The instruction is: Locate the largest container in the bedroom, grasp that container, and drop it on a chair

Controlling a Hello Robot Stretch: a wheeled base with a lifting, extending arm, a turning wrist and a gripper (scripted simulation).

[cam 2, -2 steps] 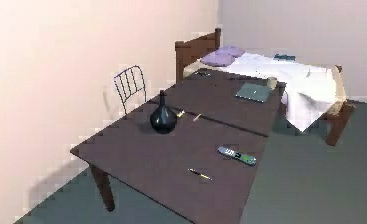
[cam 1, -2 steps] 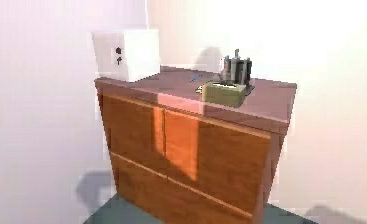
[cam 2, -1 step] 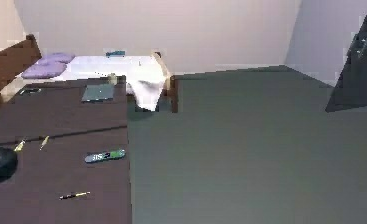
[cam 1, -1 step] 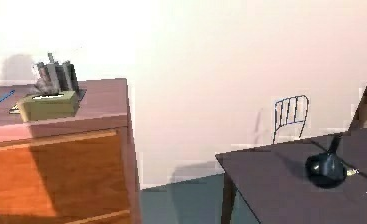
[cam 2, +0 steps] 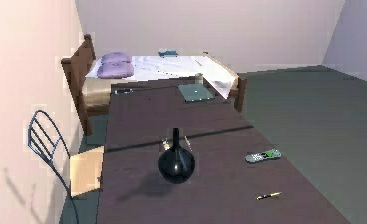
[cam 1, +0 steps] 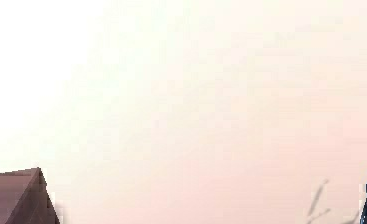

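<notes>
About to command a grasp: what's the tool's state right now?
Tool: cannot be told. The dark vase stands on the table.

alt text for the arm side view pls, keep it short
A dark round vase stands on a long dark table, with a small handset and a pen toward the view's right. A wire-backed chair sits at the table's left; a bed with a purple pillow lies beyond.

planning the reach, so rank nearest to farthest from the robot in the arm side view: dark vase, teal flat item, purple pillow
1. dark vase, middle of the table
2. teal flat item, table's far end
3. purple pillow, on the bed beyond
</notes>
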